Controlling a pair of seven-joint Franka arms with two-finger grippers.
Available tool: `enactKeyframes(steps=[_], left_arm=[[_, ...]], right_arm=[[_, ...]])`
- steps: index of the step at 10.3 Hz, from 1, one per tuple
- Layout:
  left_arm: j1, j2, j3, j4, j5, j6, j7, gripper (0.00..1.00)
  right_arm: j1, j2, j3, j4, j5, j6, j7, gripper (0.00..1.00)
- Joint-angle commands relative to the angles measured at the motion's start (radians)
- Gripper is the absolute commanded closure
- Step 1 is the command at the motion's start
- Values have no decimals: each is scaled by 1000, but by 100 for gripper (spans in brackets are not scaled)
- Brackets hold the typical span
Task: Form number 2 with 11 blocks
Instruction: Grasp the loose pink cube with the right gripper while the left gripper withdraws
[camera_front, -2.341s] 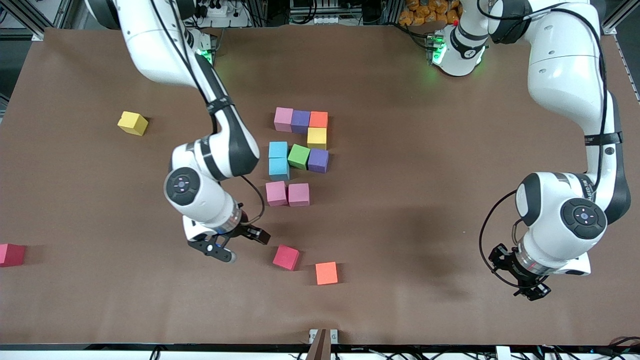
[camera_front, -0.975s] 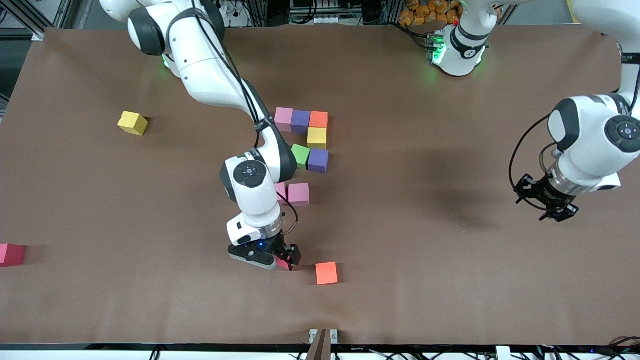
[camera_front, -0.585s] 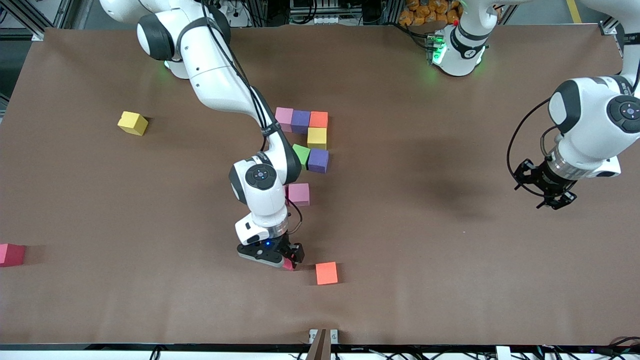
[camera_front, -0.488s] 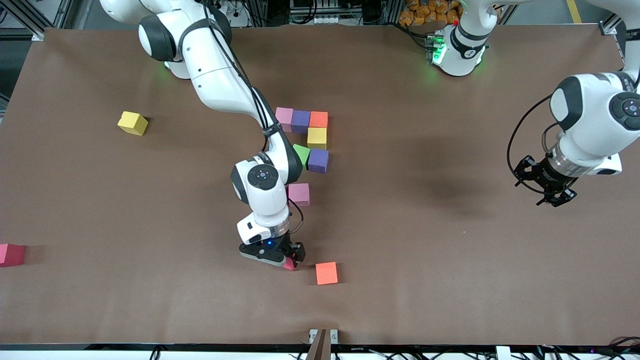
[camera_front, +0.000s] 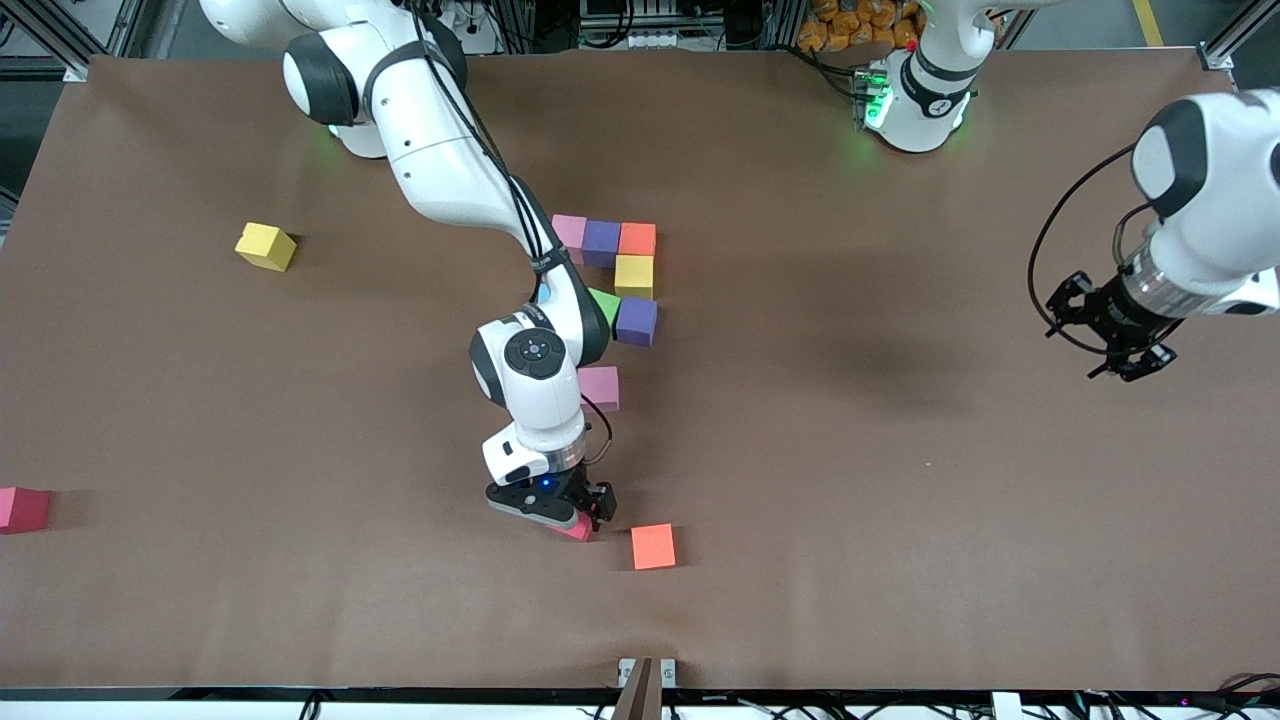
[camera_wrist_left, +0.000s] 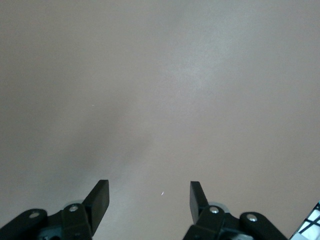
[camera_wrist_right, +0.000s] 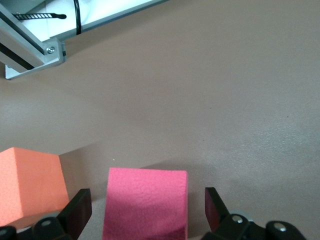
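Note:
A pinkish-red block (camera_front: 579, 530) (camera_wrist_right: 150, 190) lies on the table, nearer to the front camera than the built group. My right gripper (camera_front: 574, 520) (camera_wrist_right: 147, 202) is just above it, still coming down, open, one finger on each side with a gap on both. An orange block (camera_front: 653, 546) (camera_wrist_right: 30, 185) sits just beside it. The built group shows pink (camera_front: 569, 230), purple (camera_front: 601, 241), orange (camera_front: 637, 239), yellow (camera_front: 633, 275), green (camera_front: 607, 301), purple (camera_front: 636, 320) and pink (camera_front: 600, 388) blocks; the right arm hides the rest. My left gripper (camera_front: 1115, 345) (camera_wrist_left: 148, 189) hangs open and empty over bare table at its arm's end.
A loose yellow block (camera_front: 265, 246) lies toward the right arm's end of the table. A red block (camera_front: 22, 508) sits at that end's edge. A metal frame rail (camera_wrist_right: 35, 47) shows in the right wrist view past the table's front edge.
The right gripper has slid a little toward the orange block and come down to just above the pinkish-red block. The left arm has drawn back toward its base, gripper still open.

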Motion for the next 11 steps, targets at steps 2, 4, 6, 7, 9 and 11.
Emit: enactKeyframes(steps=[2,4,6,7,9,11], left_arm=[[-5,-34,-5,17,-28,-91,184,27],[-7,-34,-6,18,-28,-119,319,27],[-7,-35,-14,18,-34,-142,437,27],[-7,-47,-22,18,-36,-154,497,27],[-7,-60,-45,21,-37,-185,642,27],[-5,-70,-48,23,-37,-219,787,27]], right_arm=[[2,35,-17,30,-20,0,36,11],[-1,35,-17,30,-20,0,36,21],[-1,35,-17,30,-18,0,36,37],[-1,35,-17,30,-18,0,35,59],[2,30,-18,31,-18,-3,30,94],[4,4,-11,31,-18,-13,25,100]])
